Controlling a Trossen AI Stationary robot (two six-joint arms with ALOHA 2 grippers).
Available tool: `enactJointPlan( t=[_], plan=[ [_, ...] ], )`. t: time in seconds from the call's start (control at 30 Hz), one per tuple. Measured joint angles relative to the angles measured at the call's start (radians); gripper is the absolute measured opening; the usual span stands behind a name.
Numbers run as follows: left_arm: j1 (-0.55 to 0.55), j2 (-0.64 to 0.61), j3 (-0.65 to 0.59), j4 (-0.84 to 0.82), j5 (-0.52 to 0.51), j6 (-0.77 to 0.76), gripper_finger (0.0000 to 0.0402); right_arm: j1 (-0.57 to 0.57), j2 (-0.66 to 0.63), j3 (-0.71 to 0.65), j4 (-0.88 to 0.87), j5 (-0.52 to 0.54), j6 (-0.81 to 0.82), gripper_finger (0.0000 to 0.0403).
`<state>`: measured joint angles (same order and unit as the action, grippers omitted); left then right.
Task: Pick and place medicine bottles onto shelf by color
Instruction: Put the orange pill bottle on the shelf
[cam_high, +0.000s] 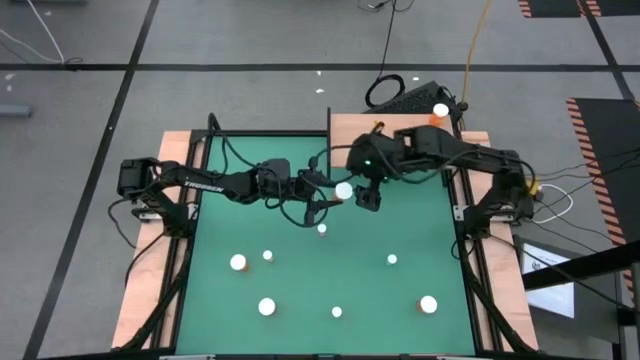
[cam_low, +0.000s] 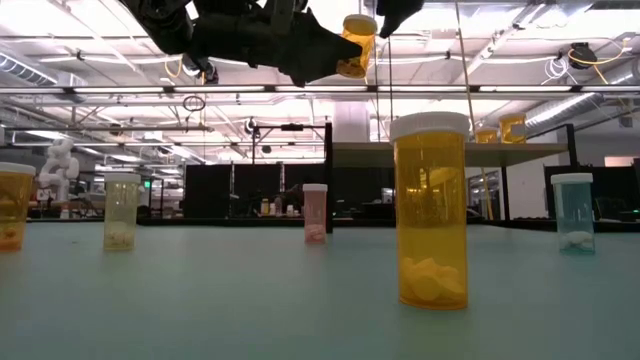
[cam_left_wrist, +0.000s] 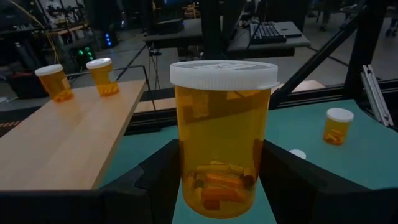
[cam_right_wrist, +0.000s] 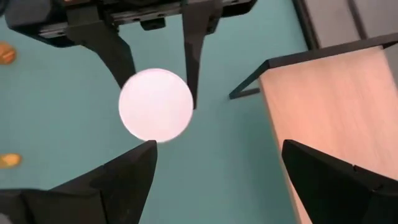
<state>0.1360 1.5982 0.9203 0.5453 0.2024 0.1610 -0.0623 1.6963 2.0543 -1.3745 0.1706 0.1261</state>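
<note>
My left gripper (cam_left_wrist: 217, 165) is shut on a large orange bottle with a white cap (cam_left_wrist: 222, 134), held high over the far middle of the green mat (cam_high: 344, 190) (cam_low: 356, 44). My right gripper (cam_right_wrist: 217, 149) is open and hovers just above and to the right of that bottle's cap (cam_right_wrist: 155, 104), touching nothing. The wooden shelf (cam_left_wrist: 59, 143) (cam_high: 348, 126) lies at the mat's far edge, and two orange bottles (cam_left_wrist: 53, 81) (cam_left_wrist: 102, 76) stand on it. Several more bottles stand upright on the mat, among them a tall orange one (cam_low: 431, 210). My left gripper pinches the orange bottle's lower body (cam_left_wrist: 186, 168) between its two fingers, one finger (cam_left_wrist: 155, 183) on each side. The fingers come level from the table's left. The bottle stands upright, cap up, lifted clear of the mat.
White-capped bottles dot the near half of the mat (cam_high: 238, 262) (cam_high: 266, 306) (cam_high: 428, 304) (cam_high: 392, 259), and a small one (cam_high: 322, 228) sits below the held bottle. Wooden side strips (cam_high: 148, 290) and black frame posts (cam_right_wrist: 249, 87) border the mat. A keyboard (cam_high: 415, 97) lies beyond the shelf.
</note>
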Motion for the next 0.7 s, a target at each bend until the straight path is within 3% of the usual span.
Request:
enactJointPlan(
  t=[0.27,0.7],
  plan=[
    [0.001,0.0,0.0,-0.002,0.0,0.013,0.02,-0.03,0.149,0.227,-0.188,-0.046,-0.004,0.0339],
    [0.038,0.001,0.0,-0.047,-0.005,0.014,0.02,-0.037,0.215,0.247,-0.18,-0.122,-0.08,0.0339]
  ],
)
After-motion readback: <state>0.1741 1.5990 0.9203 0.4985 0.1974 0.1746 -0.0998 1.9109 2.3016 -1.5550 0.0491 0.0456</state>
